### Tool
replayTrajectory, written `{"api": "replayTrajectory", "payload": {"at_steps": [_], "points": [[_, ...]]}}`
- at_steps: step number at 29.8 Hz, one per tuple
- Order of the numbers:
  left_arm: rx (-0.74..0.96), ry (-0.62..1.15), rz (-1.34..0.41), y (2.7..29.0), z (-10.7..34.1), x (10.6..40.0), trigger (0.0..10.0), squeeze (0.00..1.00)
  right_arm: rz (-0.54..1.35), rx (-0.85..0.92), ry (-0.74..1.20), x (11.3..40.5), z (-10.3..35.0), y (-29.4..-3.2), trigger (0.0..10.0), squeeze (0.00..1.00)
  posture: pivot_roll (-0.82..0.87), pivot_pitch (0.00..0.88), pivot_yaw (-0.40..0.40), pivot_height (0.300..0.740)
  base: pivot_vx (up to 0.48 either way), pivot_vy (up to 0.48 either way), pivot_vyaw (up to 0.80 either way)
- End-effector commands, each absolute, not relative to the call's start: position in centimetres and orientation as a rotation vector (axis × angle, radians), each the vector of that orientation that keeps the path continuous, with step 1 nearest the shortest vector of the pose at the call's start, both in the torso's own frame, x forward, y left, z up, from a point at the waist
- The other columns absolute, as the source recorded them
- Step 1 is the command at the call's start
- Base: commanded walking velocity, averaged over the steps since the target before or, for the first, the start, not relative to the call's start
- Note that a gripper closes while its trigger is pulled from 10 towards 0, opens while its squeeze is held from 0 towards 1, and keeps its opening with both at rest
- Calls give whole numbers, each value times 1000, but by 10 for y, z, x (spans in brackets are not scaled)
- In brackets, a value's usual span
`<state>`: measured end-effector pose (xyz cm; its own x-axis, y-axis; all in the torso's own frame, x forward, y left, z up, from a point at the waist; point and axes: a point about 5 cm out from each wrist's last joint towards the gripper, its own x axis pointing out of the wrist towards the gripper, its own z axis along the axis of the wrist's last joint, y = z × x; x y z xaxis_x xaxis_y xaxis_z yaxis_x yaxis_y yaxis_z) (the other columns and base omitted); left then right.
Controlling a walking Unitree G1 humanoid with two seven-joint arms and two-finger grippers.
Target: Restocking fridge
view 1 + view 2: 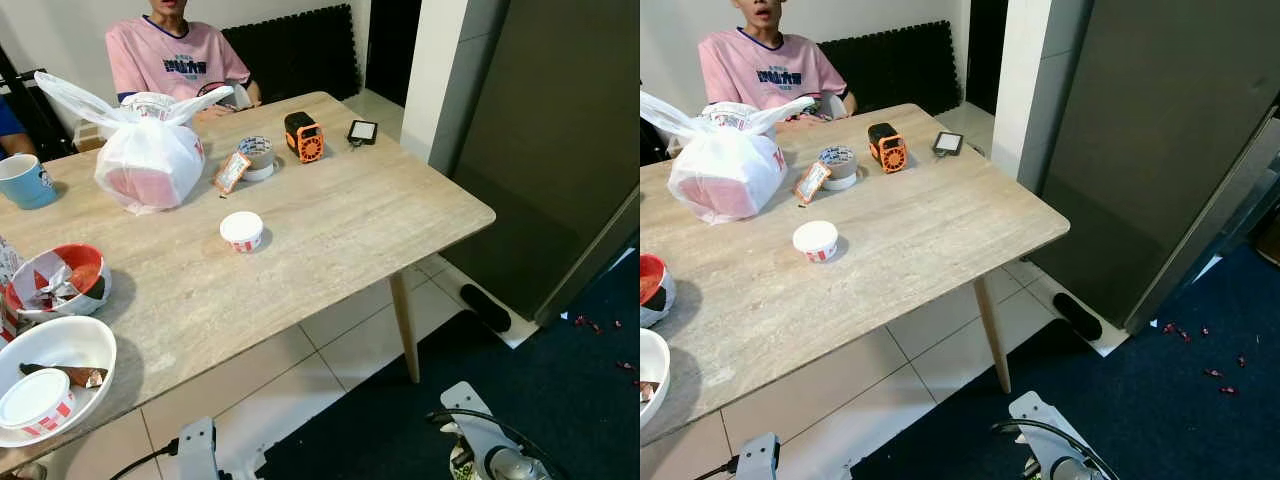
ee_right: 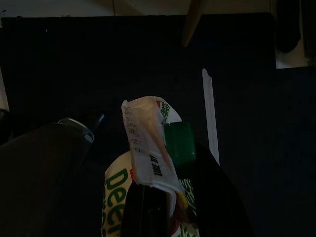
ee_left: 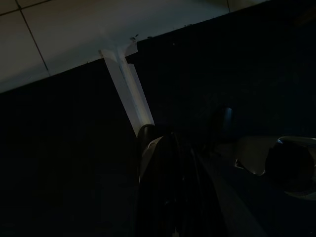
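My right gripper (image 2: 173, 197) is shut on a white carton (image 2: 147, 143) with green lettering and a green screw cap (image 2: 178, 143), held low over the dark blue rug. The fridge (image 1: 1140, 150) is the tall dark grey cabinet on the right, and its front is closed. My right arm (image 1: 490, 445) and left arm (image 1: 197, 445) hang at the bottom of the eye views. The left gripper (image 3: 170, 168) hangs in shadow above the rug, near a strip of white tape (image 3: 129, 94).
On my left stands a wooden table (image 1: 330, 230) with a white plastic bag (image 1: 148, 160), a small white tub (image 1: 241, 230), tape, an orange gadget (image 1: 303, 137) and bowls (image 1: 50, 380). A person (image 1: 170, 55) sits behind it. A black slipper (image 1: 485, 307) lies by the fridge.
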<state>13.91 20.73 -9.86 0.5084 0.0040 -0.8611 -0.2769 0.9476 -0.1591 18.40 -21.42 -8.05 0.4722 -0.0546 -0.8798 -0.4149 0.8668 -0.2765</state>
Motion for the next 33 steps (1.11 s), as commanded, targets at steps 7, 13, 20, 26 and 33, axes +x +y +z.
{"api": "replayTrajectory", "payload": {"at_steps": [7, 13, 20, 26, 33], "points": [[-301, 1047, 159, 201, -101, 135, 10000, 0, 207, -489, 1080, 180, -81, -223, 10000, 0, -1, 0, -3, 740, 0, 0, 0], [-299, 1047, 158, 201, -101, 135, 10000, 0, 203, -493, 1085, 178, -81, -225, 10000, 0, -1, 0, -3, 740, 0, 0, 0], [-296, 1046, 156, 201, -101, 137, 10000, 0, 203, -490, 1077, 181, -80, -224, 10000, 0, -6, 0, 1, 740, 0, 0, 0], [-298, 1042, 149, 200, -100, 138, 10000, 0, 206, -491, 1076, 181, -80, -224, 10000, 0, -10, 0, 2, 740, 0, 0, 0], [-297, 1045, 147, 199, -101, 138, 10000, 0, 201, -486, 1076, 181, -80, -224, 10000, 0, -15, 0, 5, 740, 0, 0, 0]]}}
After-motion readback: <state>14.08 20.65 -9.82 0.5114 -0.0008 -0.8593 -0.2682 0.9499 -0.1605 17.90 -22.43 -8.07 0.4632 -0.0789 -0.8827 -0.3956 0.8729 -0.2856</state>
